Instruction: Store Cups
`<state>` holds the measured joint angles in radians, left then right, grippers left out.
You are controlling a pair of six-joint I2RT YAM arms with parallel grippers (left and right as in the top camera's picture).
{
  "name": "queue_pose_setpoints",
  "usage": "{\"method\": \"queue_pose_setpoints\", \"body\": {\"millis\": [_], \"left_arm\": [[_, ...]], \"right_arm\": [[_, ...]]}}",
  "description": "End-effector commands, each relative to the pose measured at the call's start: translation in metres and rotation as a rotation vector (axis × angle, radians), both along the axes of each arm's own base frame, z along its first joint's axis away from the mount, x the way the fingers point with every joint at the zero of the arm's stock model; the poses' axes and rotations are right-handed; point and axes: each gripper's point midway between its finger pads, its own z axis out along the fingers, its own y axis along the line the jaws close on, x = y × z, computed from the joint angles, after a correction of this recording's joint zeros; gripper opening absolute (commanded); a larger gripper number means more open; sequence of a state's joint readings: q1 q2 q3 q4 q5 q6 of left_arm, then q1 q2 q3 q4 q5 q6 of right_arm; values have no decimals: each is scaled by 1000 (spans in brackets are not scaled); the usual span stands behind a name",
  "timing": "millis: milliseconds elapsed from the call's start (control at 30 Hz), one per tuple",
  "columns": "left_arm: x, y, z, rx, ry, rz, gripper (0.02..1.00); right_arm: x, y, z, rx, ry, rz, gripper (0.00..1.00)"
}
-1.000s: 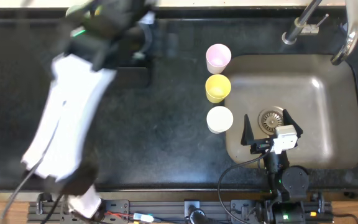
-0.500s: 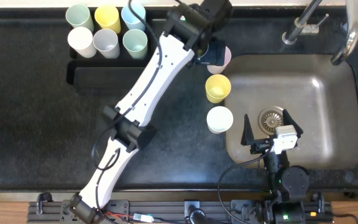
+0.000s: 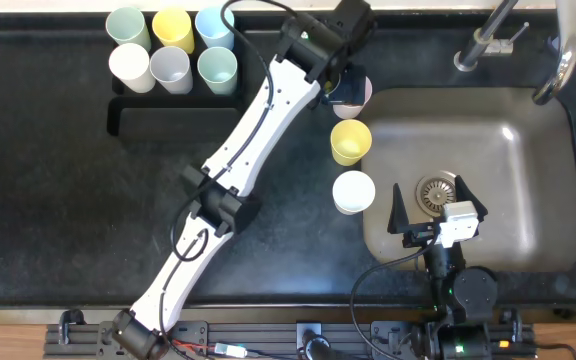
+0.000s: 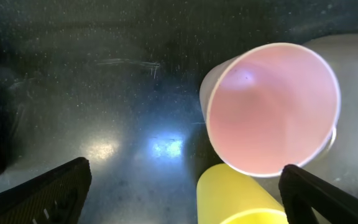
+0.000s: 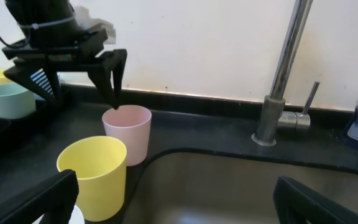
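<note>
The left gripper [image 5: 82, 92] hangs just above the pink cup [image 4: 272, 118], fingers spread wide and holding nothing. In the right wrist view one fingertip sits right over the cup's rim without gripping it. The pink cup stands upright on the dark surface [image 3: 68, 200] just beside the sink [image 3: 528, 210], at the sink's left rim near its far corner. Along the same rim, nearer the arm bases, stand the yellow cup [image 3: 350, 141] and then the white cup [image 3: 353, 191]. Both are upright and mouth-up, and the three form a close row. The right gripper [image 3: 435, 202] is over the sink basin, near the drain [image 3: 435, 188], fingers wide apart and empty. The faucet [image 5: 284, 81] rises at the sink's far rim. Well to the left of the sink, at the surface's far edge, a black tray [image 3: 173, 118] carries six cups [image 3: 171, 68], upright in two rows of three.
</note>
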<state>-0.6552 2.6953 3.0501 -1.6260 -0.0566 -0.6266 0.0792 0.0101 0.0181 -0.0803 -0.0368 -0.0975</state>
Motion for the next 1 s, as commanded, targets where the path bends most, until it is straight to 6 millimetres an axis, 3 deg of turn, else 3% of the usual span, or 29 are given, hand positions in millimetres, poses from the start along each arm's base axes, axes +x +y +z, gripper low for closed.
{"method": "queue_pose_setpoints", "body": {"millis": [33,133,433,467,533,600,933,1000], "left_arm": [[1,-14,-20,-13,11,17,945],[6,-21,-24,-22,-7,12,939],[14,-30,-28,-42,-41,10,776],[16,-29,-28,-40,-47,11,726],[16,-29,-27,-36,-53,13,509],[16,-29,-28,-35,-49,13,395],[13,-27,-29,-25,-40,7,34],[12,-26,-30,-16,-34,-1,34]], "right_arm": [[0,0,-4,7,3,-2,998],[0,0,-4,7,3,-2,998],[0,0,-4,7,3,-2,998],[0,0,-4,7,3,-2,996],[0,0,-4,7,3,-2,998],[0,0,-4,7,3,-2,996],[0,0,-4,7,3,-2,998],[0,0,-4,7,3,-2,998]]}}
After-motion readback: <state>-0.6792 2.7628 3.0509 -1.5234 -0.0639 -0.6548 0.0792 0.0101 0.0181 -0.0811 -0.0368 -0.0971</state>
